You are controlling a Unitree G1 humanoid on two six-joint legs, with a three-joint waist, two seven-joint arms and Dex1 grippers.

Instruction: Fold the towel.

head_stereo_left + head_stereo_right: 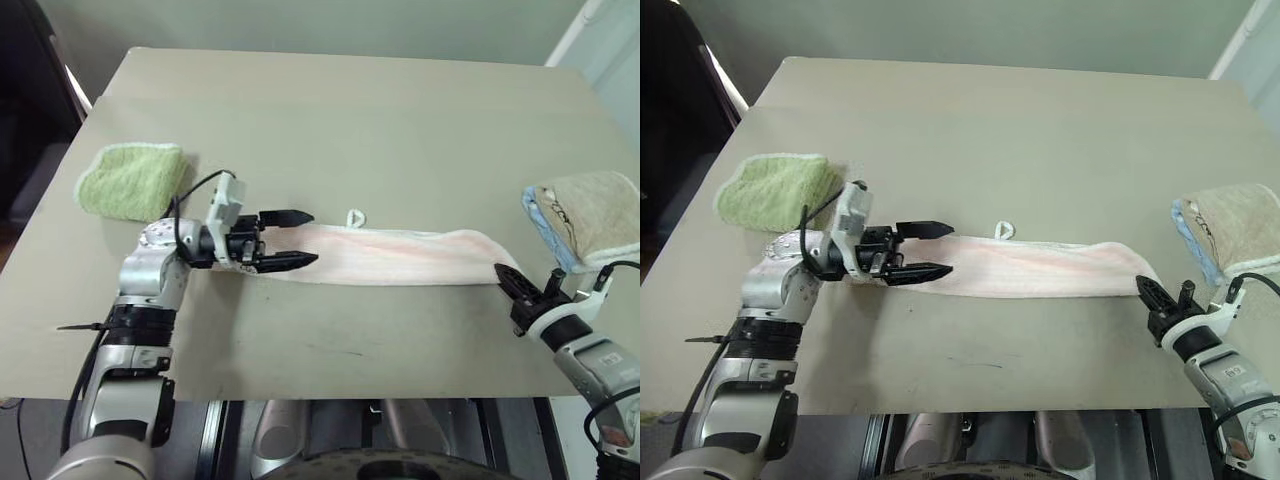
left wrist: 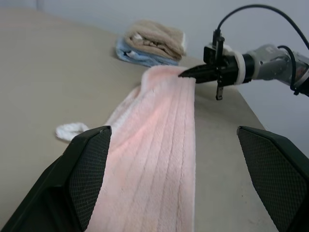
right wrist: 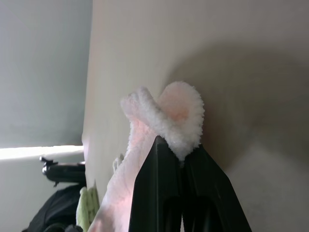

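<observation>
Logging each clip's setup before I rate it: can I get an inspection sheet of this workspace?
Surface: beige table, a few small dark marks near the front edge.
Job's things: pink towel lying in a long narrow strip across the table, white loop on its far edge.
Clutter: green towel at the left; beige towel with a blue layer at the right edge.
Grippers: left gripper has jaws open at the strip's left end; right gripper has jaws shut on the right end.
Cables: black cable looping over the left wrist.
Surroundings: pale wall behind the table.
</observation>
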